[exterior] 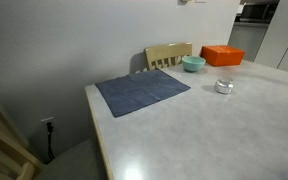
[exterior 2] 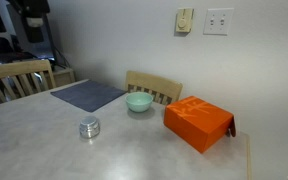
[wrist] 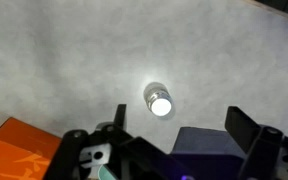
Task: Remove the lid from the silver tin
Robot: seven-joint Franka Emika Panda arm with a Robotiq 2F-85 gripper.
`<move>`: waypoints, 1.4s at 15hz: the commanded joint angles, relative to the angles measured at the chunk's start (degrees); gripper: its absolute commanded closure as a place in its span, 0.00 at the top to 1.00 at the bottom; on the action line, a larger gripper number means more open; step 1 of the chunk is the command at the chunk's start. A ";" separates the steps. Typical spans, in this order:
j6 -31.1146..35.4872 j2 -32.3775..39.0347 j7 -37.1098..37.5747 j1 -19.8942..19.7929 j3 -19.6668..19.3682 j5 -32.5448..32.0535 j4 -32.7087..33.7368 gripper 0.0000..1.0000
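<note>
Small low round shiny silver metal tin (exterior 2: 89, 128) sat on the pale surface (exterior 2: 44, 150), at 7 o'clock from the teal round bowl (exterior 2: 139, 101). The flat orange box (exterior 2: 198, 122) lay well apart at the tin's 3 o'clock. The flat round silver metal lid (wrist: 160, 103) was on. My gripper (wrist: 178, 118) hung high above, jaws wide apart, holding nothing. I judged the lid light, stiff and slick. I'd pinch its rim from opposite sides, though the light tin might lift with it.
</note>
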 commanded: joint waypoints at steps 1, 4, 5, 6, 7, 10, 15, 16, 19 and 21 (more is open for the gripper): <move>-0.17 0.33 -0.70 -1.82 1.51 0.82 0.15 1.00; -0.57 4.87 0.46 -1.44 2.43 0.22 1.74 1.00; -0.72 6.78 0.94 -1.23 2.86 0.18 2.27 1.00; -0.94 8.44 1.23 -1.20 3.26 0.11 2.62 1.00; -0.62 10.46 1.61 -1.22 3.72 0.08 2.75 1.00; -1.17 17.49 2.95 -1.71 5.15 -0.05 4.30 1.00; -1.74 28.10 3.86 -2.65 7.85 -1.16 7.56 1.00; -0.11 24.14 3.52 -3.08 8.19 -0.20 4.55 1.00; 0.08 25.87 3.60 -3.44 9.16 -0.29 5.00 1.00; 0.04 25.07 3.58 -3.50 9.07 -0.26 5.01 1.00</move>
